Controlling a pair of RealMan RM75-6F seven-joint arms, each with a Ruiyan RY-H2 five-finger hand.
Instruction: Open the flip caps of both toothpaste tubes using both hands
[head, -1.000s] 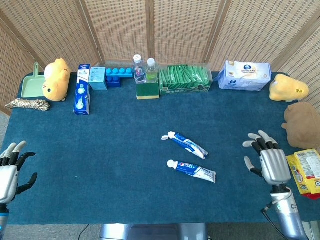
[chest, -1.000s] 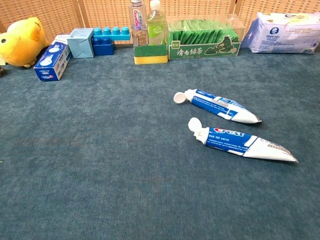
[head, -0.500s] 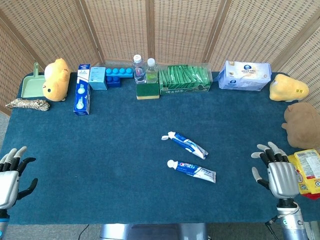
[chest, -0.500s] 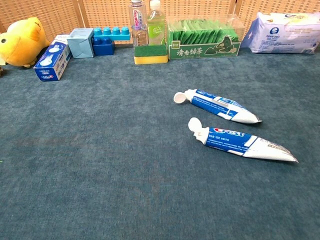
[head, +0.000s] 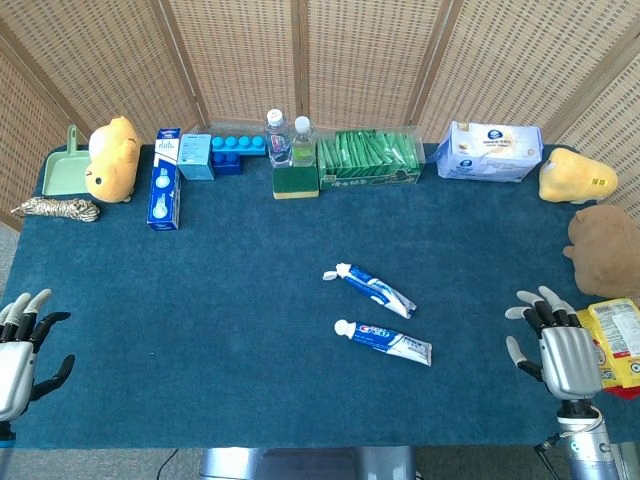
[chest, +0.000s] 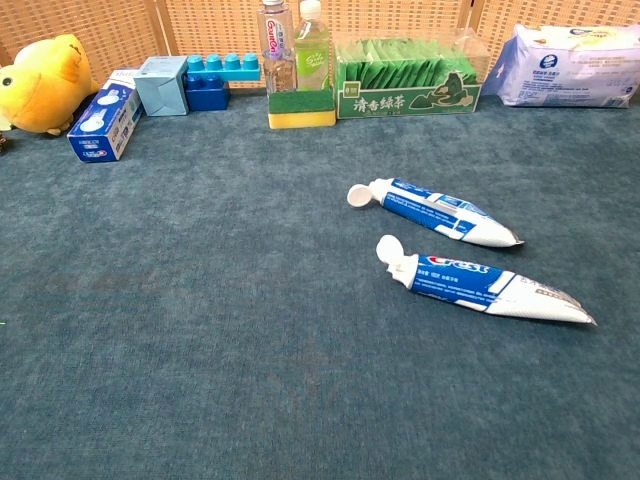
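Two blue-and-white toothpaste tubes lie near the middle of the blue table cloth, caps pointing left. The far tube (head: 375, 288) (chest: 440, 211) has its white flip cap hinged open and lying flat. The near tube (head: 388, 342) (chest: 487, 281) also shows its cap flipped up. My left hand (head: 18, 350) hovers at the front left edge, fingers spread, holding nothing. At the front right edge my right hand (head: 556, 345) is also spread and empty. Both hands are far from the tubes and appear only in the head view.
Along the back stand a yellow plush (head: 111, 158), a light bulb box (head: 164, 192), blue blocks (head: 238, 150), two bottles (head: 288, 138) behind a sponge, a green packet box (head: 368, 158) and a wipes pack (head: 489, 151). Plush toys (head: 604, 247) and a snack bag (head: 615, 343) sit at right.
Both hands have stayed near the front edge of the table, away from the tubes. The tubes have not moved.
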